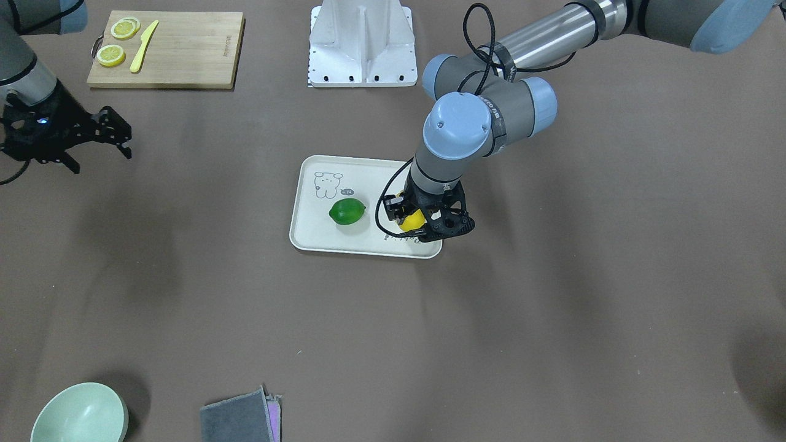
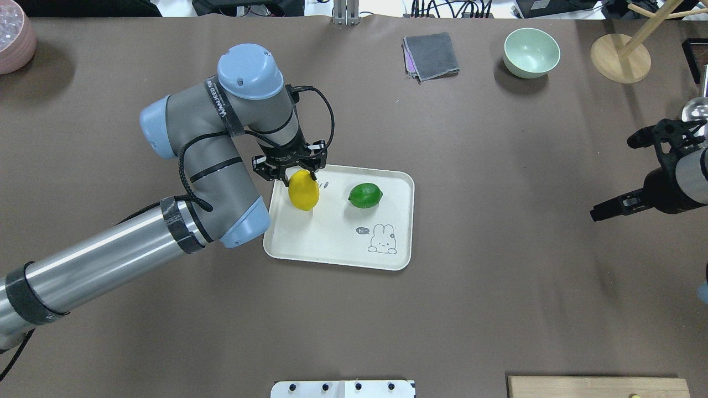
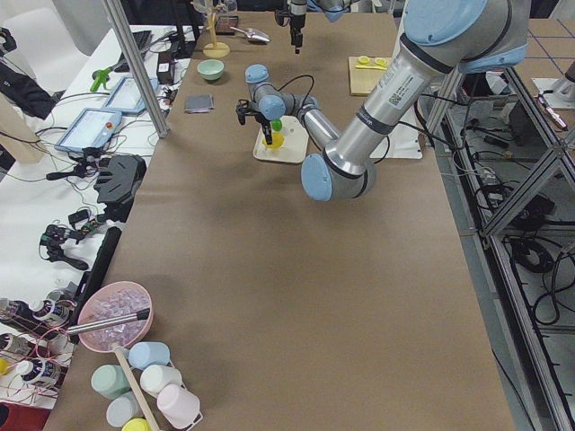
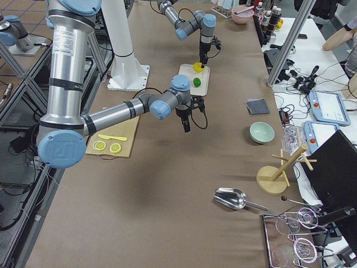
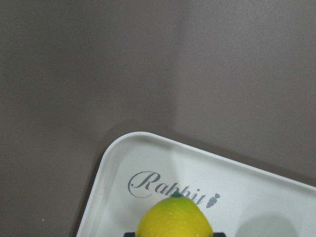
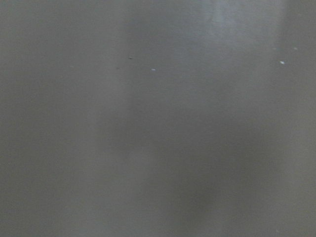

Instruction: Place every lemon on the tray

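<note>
The cream tray (image 1: pixel 368 178) lies mid-table, also in the overhead view (image 2: pixel 332 243). The green lemon (image 1: pixel 347 212) (image 2: pixel 365 195) rests on it. My left gripper (image 1: pixel 420 221) (image 2: pixel 299 178) is opening around the yellow lemon (image 1: pixel 410 219) (image 2: pixel 303 190), letting it go at the tray's corner by the "Rabbit" script. The left wrist view shows the yellow lemon (image 5: pixel 174 219) low in frame over that tray corner (image 5: pixel 163 163). My right gripper (image 1: pixel 101 158) (image 2: pixel 611 179) is open and empty, far off to the robot's right above bare table.
A wooden cutting board (image 1: pixel 184 49) with lemon slices and a yellow knife lies near the robot's base (image 1: pixel 361 43). A green bowl (image 2: pixel 531 52), a grey cloth (image 2: pixel 430 55) and a wooden stand (image 2: pixel 619 58) sit at the far edge. A pink bowl (image 2: pixel 14 38) is far left.
</note>
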